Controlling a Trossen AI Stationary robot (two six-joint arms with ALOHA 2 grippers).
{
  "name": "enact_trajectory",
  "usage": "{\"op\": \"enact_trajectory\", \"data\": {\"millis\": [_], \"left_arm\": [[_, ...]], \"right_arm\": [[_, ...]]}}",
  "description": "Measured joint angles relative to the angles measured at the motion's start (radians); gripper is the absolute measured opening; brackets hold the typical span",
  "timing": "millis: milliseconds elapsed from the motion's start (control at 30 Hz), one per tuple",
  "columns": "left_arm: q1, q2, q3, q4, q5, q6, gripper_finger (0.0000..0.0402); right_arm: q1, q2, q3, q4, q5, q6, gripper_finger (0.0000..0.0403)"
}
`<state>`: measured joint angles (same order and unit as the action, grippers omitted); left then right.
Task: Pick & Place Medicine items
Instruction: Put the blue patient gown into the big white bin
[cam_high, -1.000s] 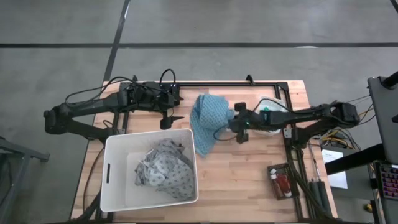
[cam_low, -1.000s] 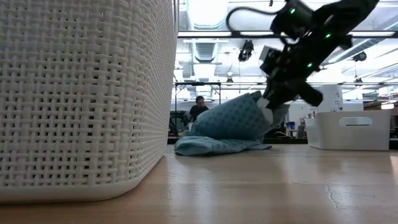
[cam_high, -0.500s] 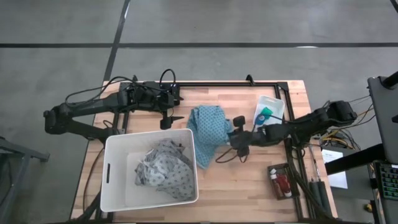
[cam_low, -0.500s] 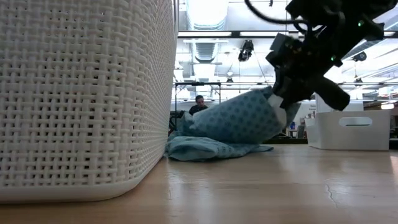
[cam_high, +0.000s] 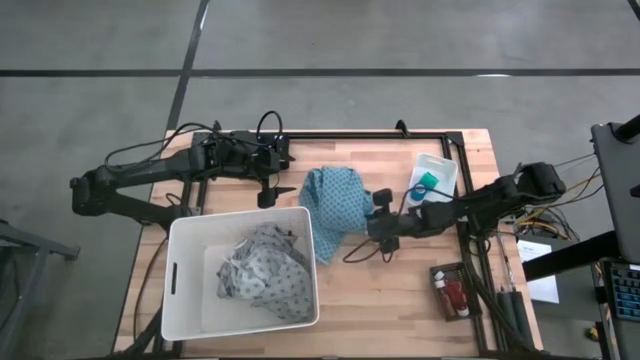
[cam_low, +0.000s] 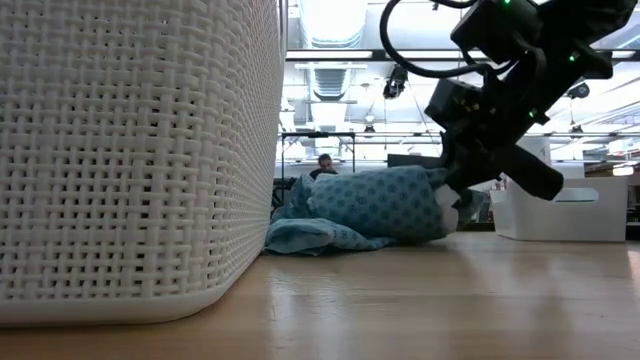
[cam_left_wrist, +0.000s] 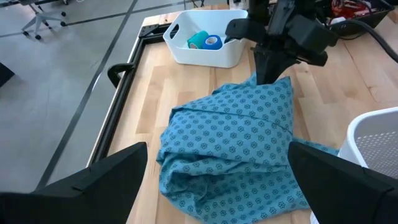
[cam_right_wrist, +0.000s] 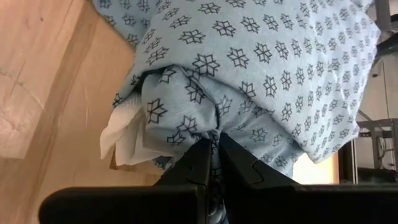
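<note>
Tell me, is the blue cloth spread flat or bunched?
Bunched: the blue cloth sits heaped on the table, one edge pinched in the shut right gripper.

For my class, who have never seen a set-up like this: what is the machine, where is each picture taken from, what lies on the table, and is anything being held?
These are two dark robot arms at a wooden table. One picture looks straight down from above, one looks level across the tabletop, and one camera sits on each arm's wrist.

On the table are a white basket with a grey patterned cloth inside, a blue cloth, and a small white tray holding a teal roll and a blue round piece. Red bottles lie in a dark holder near the table's right edge.

The right end effector is shut, pinching the blue cloth, which partly hangs from it and partly rests on the table. The left end effector is open, holds nothing and waits near the basket.
</note>
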<state>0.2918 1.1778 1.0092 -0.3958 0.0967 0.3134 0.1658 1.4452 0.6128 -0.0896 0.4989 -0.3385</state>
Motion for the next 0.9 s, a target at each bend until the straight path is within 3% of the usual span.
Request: {"op": "enact_trajectory", "data": {"millis": [200,700,900], "left_arm": [[0.000,0.000,0.000,0.000,0.000,0.000,0.0393],[0.000,0.000,0.000,0.000,0.000,0.000,0.0393],[0.000,0.000,0.000,0.000,0.000,0.000,0.0393]], "right_arm": [[0.000,-0.029,0.000,0.022,0.001,0.094,0.0033],[0.000,-0.194,0.000,-0.009,-0.005,0.212,0.0194],[-0.027,-0.268,0.003,0.051,-0.016,0.441,0.0226]]}}
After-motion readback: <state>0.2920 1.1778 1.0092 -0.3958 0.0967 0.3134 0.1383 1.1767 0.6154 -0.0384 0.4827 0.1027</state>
